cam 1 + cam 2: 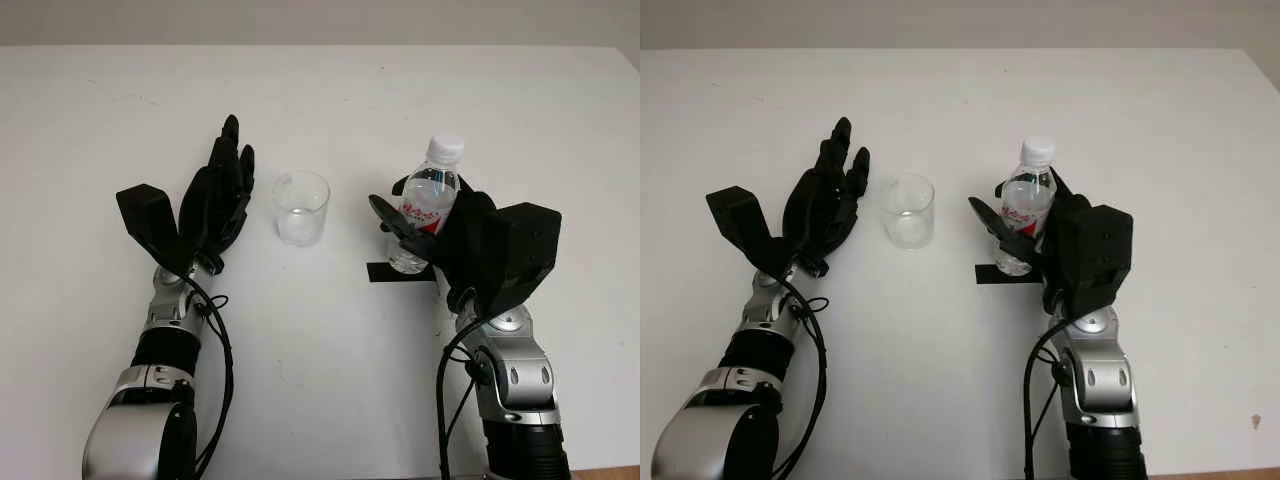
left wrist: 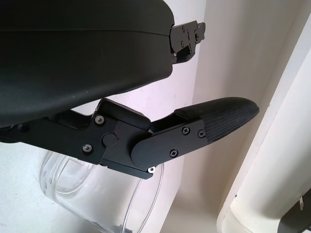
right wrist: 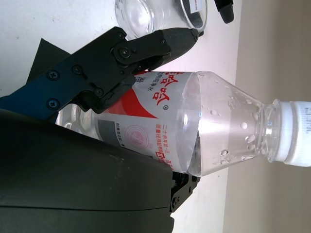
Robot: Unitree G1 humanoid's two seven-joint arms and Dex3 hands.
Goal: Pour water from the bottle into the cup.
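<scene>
My left hand (image 1: 215,195) and right hand (image 1: 440,235) are matte black. I see silver forearm joints, looped black cables and small screws.

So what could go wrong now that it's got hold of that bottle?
The water bottle has its white cap on, so tilting it may pour nothing. The right hand grips the slick label; the bottle might slip. The left hand is open beside the clear cup, not holding it, so a nudge could tip it.
</scene>
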